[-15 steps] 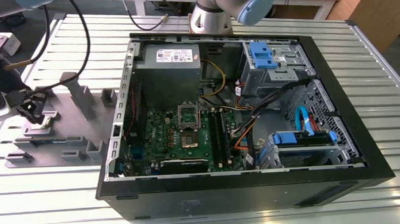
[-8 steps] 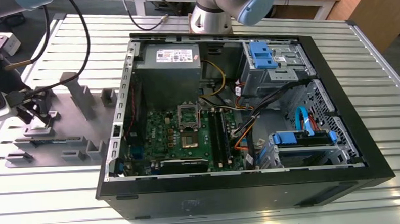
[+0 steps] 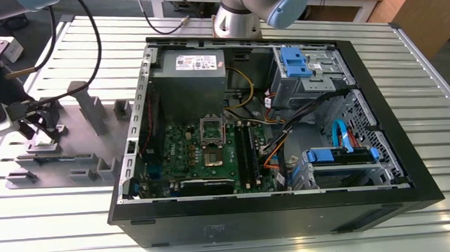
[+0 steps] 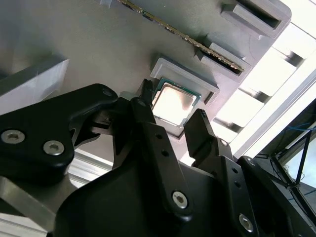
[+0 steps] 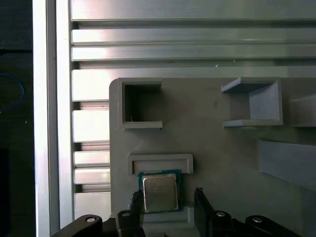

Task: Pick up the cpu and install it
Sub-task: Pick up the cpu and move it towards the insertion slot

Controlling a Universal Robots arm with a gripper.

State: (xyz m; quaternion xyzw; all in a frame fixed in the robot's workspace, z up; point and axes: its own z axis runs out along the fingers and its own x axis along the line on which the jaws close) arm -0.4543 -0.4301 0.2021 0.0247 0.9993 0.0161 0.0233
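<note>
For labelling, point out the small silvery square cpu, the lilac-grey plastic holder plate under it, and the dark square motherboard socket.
small silvery square cpu [image 5: 159, 192]: first wrist view, middle of metal top.
lilac-grey plastic holder plate [image 5: 222, 158]: first wrist view, bare flat surface.
dark square motherboard socket [image 3: 213, 155]: exterior view, its centre.

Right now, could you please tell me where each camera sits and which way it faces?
Exterior view: off the arm, looking down from above on the open computer case and, at the exterior view's left, the grey holder plate; the arm shows.
First wrist view: on the wrist, facing squarely down on the plate; shows the gripper, its tips flanking the cpu.
Second wrist view: on the wrist, looking obliquely along the open fingers at the cpu.
Shared: both wrist views show the cpu seated in its holder.
</note>
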